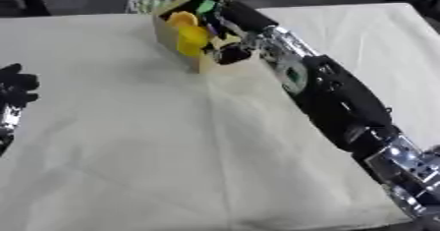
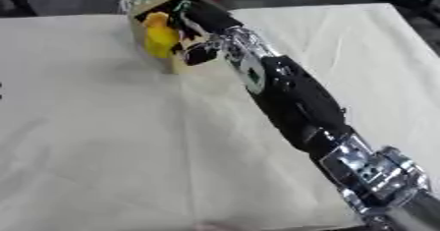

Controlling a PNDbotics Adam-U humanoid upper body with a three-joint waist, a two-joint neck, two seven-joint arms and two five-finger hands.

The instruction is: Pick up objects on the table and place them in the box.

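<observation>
The right hand (image 1: 233,37) is reaching into the box (image 1: 176,41) at the surface's far edge, probably to drop something; its fingers are hidden. A yellow object is over the box's rim. The left hand (image 1: 14,88) is idling, relaxed, at the left edge.

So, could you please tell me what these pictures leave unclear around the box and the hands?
- Right hand: reaches into the box; fingers blurred, grip unreadable in both views.
- Box contents: a green object is distinct; the rest is hidden by the arm.
- Left hand: cut off by the left eye view's edge.
</observation>
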